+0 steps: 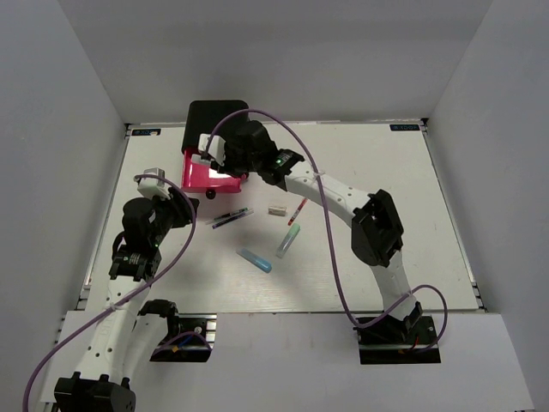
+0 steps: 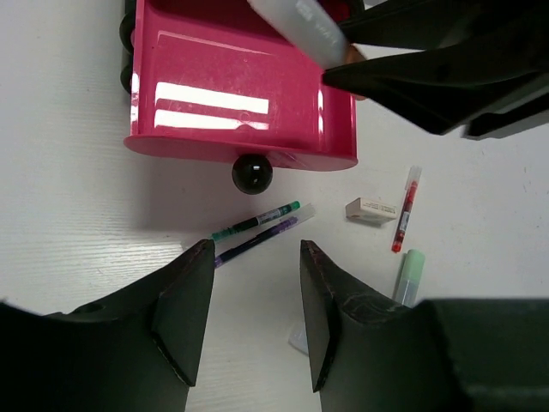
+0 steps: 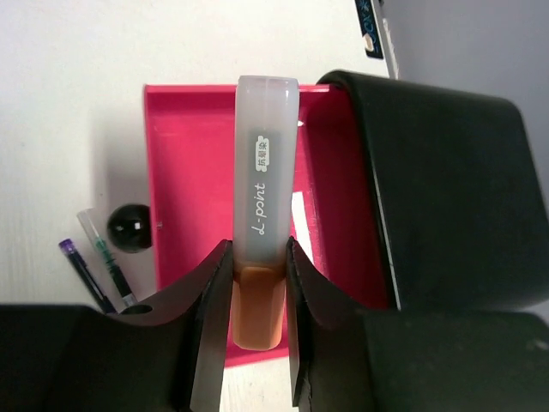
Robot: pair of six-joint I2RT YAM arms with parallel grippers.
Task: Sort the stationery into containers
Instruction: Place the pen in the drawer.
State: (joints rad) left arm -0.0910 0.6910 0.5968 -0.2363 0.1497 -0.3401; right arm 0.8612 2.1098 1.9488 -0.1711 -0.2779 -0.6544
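Pinching an orange-ended marker (image 3: 262, 172) in the right pincer (image 3: 257, 253), pale cap pointing away from the fingers, over the open pink drawer (image 3: 184, 154) pulled out of the black cabinet (image 3: 446, 189). Hovering with the left pincer (image 2: 257, 249) part open and holding nothing, just near of the drawer's black knob (image 2: 252, 173). Loose on the bench (image 1: 386, 172), near and right of the knob: two thin dark pens (image 2: 257, 221) side by side, grey-white eraser (image 2: 371, 210), red-white pen (image 2: 405, 210), green marker (image 2: 410, 275), blue marker (image 1: 256, 260) nearest.
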